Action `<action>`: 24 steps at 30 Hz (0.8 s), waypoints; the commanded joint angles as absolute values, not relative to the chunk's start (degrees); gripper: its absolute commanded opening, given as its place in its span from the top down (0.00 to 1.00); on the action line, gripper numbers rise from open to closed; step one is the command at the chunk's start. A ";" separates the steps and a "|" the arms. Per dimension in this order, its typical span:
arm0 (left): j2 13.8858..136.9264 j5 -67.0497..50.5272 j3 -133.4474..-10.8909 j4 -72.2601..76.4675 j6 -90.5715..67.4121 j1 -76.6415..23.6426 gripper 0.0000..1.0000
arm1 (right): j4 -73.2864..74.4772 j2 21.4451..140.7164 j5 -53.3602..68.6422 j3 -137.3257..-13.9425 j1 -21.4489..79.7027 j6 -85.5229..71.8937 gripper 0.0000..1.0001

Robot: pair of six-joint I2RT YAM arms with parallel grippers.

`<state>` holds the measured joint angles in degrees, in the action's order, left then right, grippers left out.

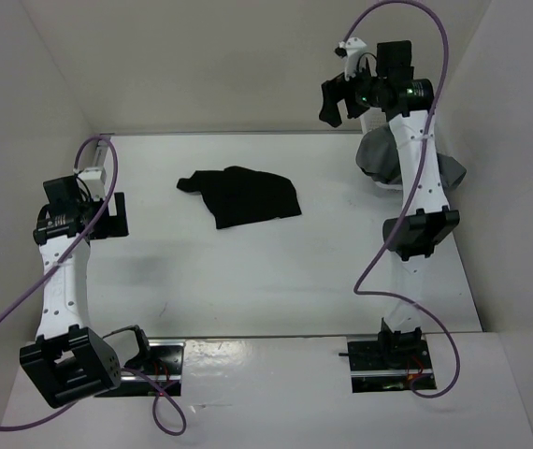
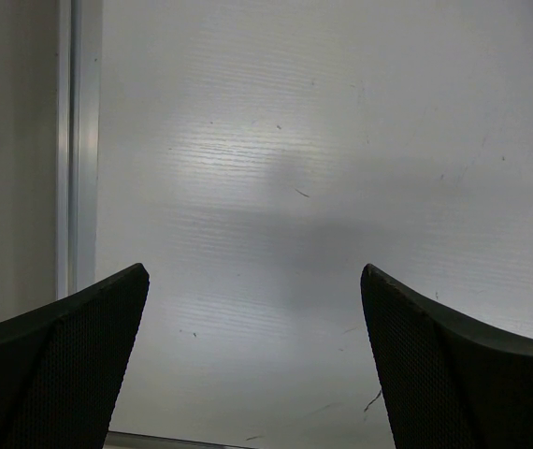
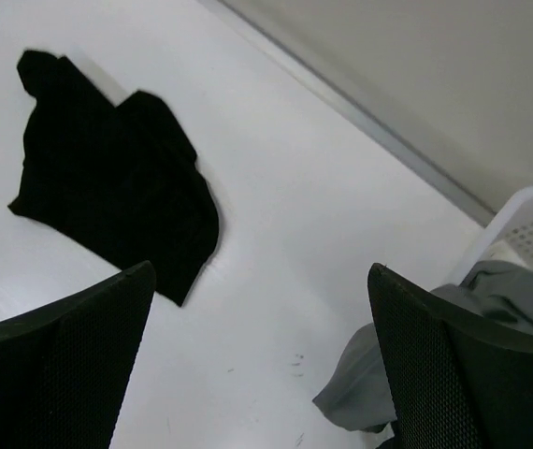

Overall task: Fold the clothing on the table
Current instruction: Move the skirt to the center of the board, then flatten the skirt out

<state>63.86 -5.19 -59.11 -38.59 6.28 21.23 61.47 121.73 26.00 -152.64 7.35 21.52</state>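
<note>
The clothing (image 1: pixel 243 196) lies crumpled on the table (image 1: pixel 276 281), near the middle of the far edge. Neither arm touches it.

The left gripper (image 2: pixel 252 281) is positioned over the left edge of the table, beside the metal rail (image 2: pixel 79 140). Its fingers are spread wide, with only bare table between them.

The right gripper (image 3: pixel 259 269) is positioned high over the far right corner, above the basket (image 3: pixel 528 220) that holds a grey cloth (image 3: pixel 491 299). Its fingers are spread wide and hold nothing.

The clothing is well apart from the basket.
</note>
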 commanded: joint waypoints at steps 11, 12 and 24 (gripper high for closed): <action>83.39 -20.03 -74.25 -40.52 9.15 5.14 0.12 | 59.03 111.06 21.47 -116.24 11.24 20.04 0.02; 85.50 -20.04 -75.57 -40.52 8.36 3.01 0.24 | 56.71 108.57 19.36 -112.10 12.38 19.26 0.02; 109.77 -35.85 -78.32 -35.34 -9.13 -3.25 0.39 | 42.19 92.46 6.68 -86.48 13.01 14.33 0.03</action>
<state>108.55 -28.23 -79.57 -36.95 -3.29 -3.64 49.91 94.54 10.33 -87.99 13.28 16.88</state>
